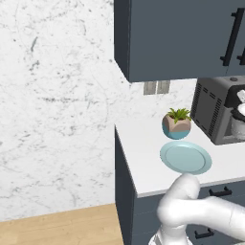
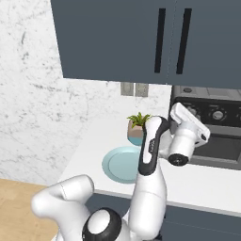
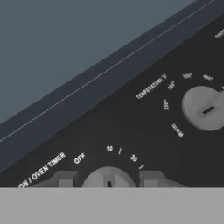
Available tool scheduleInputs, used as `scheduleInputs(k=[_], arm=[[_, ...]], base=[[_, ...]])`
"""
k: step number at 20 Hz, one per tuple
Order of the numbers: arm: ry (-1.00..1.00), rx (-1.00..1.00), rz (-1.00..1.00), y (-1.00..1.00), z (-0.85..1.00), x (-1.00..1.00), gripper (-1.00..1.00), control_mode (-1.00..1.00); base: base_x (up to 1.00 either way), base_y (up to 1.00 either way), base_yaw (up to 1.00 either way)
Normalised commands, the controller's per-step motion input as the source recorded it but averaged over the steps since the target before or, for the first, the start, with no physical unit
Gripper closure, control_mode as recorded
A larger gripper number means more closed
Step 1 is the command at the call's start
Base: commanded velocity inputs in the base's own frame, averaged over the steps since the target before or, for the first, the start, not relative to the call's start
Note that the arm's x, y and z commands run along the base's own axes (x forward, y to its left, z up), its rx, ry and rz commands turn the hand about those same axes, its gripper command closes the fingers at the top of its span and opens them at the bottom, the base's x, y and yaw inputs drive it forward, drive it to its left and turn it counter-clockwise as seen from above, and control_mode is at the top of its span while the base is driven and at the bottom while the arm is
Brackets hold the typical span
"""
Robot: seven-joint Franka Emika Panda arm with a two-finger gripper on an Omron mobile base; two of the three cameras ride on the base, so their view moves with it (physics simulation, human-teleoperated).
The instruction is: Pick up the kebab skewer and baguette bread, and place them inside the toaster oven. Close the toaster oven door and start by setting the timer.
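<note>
your gripper (image 3: 108, 180) straddles the timer knob (image 3: 108, 177) on the toaster oven (image 2: 207, 132), a fingertip (image 3: 64, 179) either side, spread but not visibly pinching. the knob sits below the 10 and 20 marks (temperature dial (image 3: 203, 107) is beside it). expect a stiff, smooth, slippery knob; grip its opposite edges firmly before turning.

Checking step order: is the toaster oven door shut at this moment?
Shut. In the right base view the toaster oven door stands flat against the toaster oven, not folded down over the counter.
</note>
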Motion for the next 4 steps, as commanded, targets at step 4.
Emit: scheduleInputs(k=[4], arm=[[0.01, 0.19, -0.01, 0.0, 0.0, -0.01, 1.0, -1.0]], base=[[0.0, 0.0, 0.0]])
